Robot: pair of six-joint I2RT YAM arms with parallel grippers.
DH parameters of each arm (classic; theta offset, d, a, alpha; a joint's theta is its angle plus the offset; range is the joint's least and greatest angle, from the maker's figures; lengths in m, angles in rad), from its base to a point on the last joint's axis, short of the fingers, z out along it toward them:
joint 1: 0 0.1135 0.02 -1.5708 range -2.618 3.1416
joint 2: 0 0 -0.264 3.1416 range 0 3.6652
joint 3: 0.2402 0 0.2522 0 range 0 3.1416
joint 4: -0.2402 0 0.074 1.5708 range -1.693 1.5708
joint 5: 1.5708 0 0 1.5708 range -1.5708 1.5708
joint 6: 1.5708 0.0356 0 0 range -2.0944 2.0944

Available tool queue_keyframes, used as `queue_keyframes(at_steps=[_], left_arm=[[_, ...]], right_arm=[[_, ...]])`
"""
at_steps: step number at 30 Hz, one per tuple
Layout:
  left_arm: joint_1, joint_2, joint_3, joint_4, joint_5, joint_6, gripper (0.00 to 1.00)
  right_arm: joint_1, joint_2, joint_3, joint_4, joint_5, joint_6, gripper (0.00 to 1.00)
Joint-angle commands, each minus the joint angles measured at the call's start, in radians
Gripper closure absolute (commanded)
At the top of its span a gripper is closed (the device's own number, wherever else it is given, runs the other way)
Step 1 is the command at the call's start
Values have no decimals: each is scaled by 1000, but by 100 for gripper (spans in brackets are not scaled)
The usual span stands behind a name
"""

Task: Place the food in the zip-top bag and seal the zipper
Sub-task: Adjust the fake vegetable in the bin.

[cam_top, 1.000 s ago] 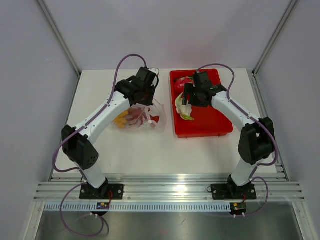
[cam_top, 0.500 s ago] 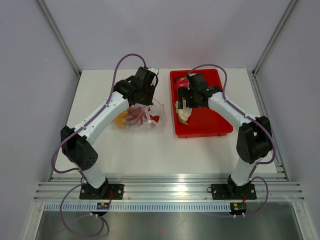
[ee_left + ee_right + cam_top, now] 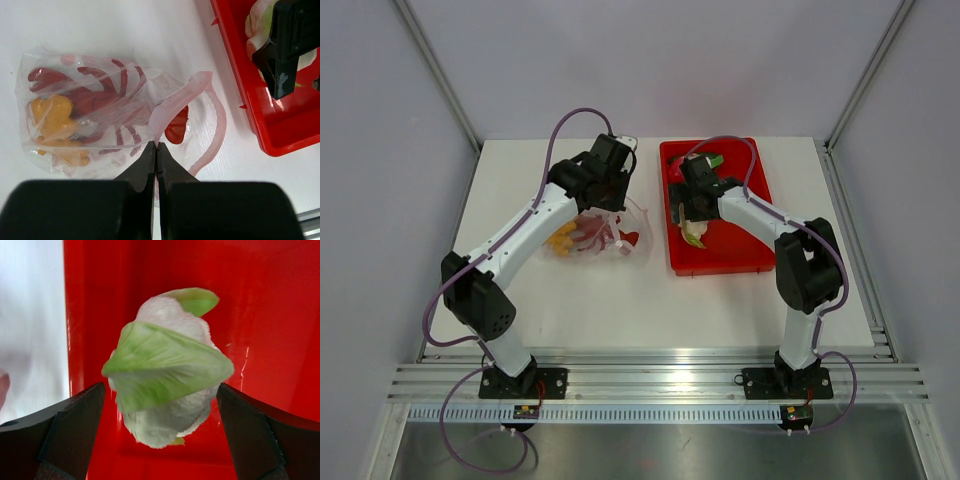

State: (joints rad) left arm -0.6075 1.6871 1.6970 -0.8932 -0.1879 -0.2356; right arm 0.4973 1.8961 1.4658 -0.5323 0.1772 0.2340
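Cauliflower (image 3: 167,365) white, green-leafed, between spread right hand (image 3: 160,440), left hand (image 3: 156,150) pinching bag (image 3: 120,115).

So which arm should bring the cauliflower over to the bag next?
Right. The right gripper is open, its fingers straddling the cauliflower in the red tray. The left gripper is shut on the zip-top bag, apparently holding its mouth open.

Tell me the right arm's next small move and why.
Probably close the right gripper on the cauliflower. Its open fingers flank the piece in the red tray without touching it, while the left gripper pinches the zip-top bag, whose mouth gapes open.
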Motion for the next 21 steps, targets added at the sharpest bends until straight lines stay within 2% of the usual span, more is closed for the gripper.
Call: queue_keyframes(at_steps=[1,10,16,18,19,21], left_arm=[[5,-58,24,11,-7,5,100],[5,-60,33,-4,-7,13,100],[5,-53,56,-23,-8,16,100],[5,-52,61,-26,-5,16,100],[5,-49,62,-29,-5,16,100],[5,-46,67,-32,-4,16,100]], right_arm=[[17,17,15,81,91,60,0],[15,-2,-19,134,183,97,1],[15,18,-16,138,176,84,1],[15,9,-28,140,159,96,12],[15,1,-35,141,151,105,27],[15,-32,-56,137,139,129,37]])
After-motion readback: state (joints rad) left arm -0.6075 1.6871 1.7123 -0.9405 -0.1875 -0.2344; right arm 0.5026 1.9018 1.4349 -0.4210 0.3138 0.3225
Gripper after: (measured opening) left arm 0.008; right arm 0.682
